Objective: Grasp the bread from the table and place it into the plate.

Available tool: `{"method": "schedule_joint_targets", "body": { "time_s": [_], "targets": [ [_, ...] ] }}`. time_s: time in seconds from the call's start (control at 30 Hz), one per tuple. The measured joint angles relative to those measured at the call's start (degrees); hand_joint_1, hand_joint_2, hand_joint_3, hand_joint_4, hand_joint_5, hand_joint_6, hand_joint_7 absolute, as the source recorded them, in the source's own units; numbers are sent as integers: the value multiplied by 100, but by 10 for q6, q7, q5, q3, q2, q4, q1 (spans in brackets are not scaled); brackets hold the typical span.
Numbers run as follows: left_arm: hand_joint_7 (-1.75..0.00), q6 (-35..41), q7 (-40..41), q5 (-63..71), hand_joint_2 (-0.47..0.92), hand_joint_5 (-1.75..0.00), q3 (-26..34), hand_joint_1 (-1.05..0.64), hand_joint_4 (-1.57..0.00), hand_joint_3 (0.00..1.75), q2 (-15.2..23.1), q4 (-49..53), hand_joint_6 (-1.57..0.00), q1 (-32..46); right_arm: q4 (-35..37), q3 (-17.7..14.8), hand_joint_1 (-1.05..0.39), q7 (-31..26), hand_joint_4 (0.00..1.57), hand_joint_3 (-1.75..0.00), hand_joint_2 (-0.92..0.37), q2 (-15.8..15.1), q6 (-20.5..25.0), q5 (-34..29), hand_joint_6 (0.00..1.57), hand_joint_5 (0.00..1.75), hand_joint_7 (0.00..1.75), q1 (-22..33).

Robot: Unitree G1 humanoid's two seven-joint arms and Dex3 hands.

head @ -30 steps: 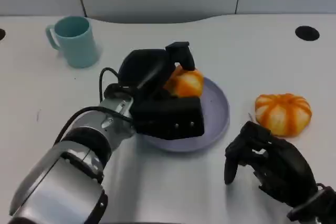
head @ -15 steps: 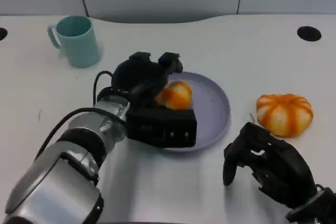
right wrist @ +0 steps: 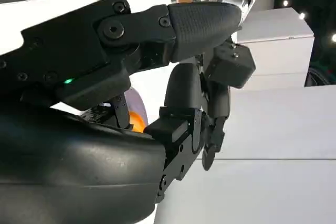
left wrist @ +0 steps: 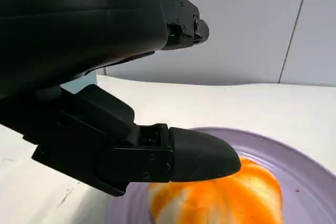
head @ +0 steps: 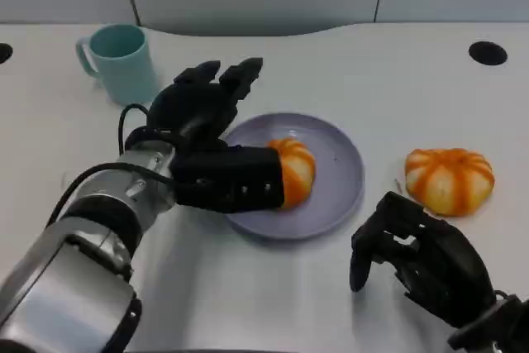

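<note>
Left hand (head: pixel 216 134) now spread wide, fingers lifted apart by the far-left rim of the purple plate (head: pixel 343 183); a second ago those fingers were wrapped over the bun, half a second ago loosening. The bun (head: pixel 291 171) sits on the plate, left of centre, thumb alongside it; cannot tell whether the thumb is touching it. In the left wrist view the bun (left wrist: pixel 226 195) lies under the thumb on the purple surface, with the other fingers raised well clear. Reads as a release: this piece of bread looks delivered, and what remains for this arm is to back off without nudging it. A second striped bun (head: pixel 450 178) is on the table right of the plate, unmoved across all three moments. Right hand (head: pixel 417 258) rests near it, fingers curled in, holding nothing, position unchanged. Teal mug (head: pixel 120 64) stands at far left, well apart.
</note>
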Motion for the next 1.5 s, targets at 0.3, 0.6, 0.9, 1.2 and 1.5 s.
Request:
{"method": "schedule_joint_targets", "body": {
  "time_s": [0.3, 0.6, 0.9, 1.2, 1.5],
  "targets": [
    [-96, -82, 33, -49, 92, -147, 54, -105, -1, 38, 73, -16, -2, 17, 7, 0, -71, -18, 64, -31, -92, 6, 1, -12, 50, 175, 134, -1],
    [-78, -96, -346, -401, 84, -80, 337, -105, -78, 1, 55, -22, -62, 79, -2, 13, -72, -49, 64, -32, -92, 19, 0, -31, 49, 175, 137, 2],
    [-29, 208, -742, -712, 79, -19, 557, -105, -129, 1, 19, -96, -102, 215, -5, 7, -71, -48, 63, -32, -92, 21, 32, -17, 49, 175, 142, 4],
    [-31, 288, -750, -742, 81, -19, 578, -105, -129, 2, 17, -140, -102, 293, 25, -6, -72, -35, 63, -32, -92, 9, 35, -19, 46, 175, 142, -11],
    [-33, 248, -739, -724, 81, -20, 572, -105, -130, 1, 0, -119, -106, 309, 77, -17, -71, -36, 66, -30, -92, -21, 18, -27, 46, 175, 142, -23]
  ]
}}
